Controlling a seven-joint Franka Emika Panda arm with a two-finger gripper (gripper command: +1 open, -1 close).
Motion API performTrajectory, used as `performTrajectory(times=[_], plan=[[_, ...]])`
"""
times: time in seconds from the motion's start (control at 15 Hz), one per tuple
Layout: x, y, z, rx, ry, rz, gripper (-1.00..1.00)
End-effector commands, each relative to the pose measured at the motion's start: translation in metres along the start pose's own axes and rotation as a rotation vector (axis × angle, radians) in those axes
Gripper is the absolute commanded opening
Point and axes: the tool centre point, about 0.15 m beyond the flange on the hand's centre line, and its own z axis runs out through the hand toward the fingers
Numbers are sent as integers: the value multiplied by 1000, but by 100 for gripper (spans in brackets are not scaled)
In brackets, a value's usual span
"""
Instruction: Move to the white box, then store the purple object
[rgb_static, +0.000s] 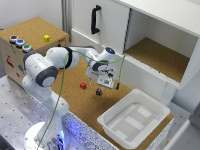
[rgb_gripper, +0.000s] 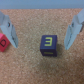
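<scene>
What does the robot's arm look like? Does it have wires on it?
The arm is chunky and white with rounded joints and dark grey bands. A thin green cable runs along it down to the base. Its gripper is white and black, and in the wrist view its fingers look light blue-grey.
</scene>
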Motion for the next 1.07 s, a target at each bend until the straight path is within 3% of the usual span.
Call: performTrajectory(times=[0.0,0.27,0.47,0.53,1.0], plan=[[17,2,34,-113,-28,53,100],[25,-8,42,-177,-38,105,100],[29,-9,46,-179,-40,117,100],[28,-9,47,-177,-40,116,-100],[15,-7,52,-157,-52,136,-100]])
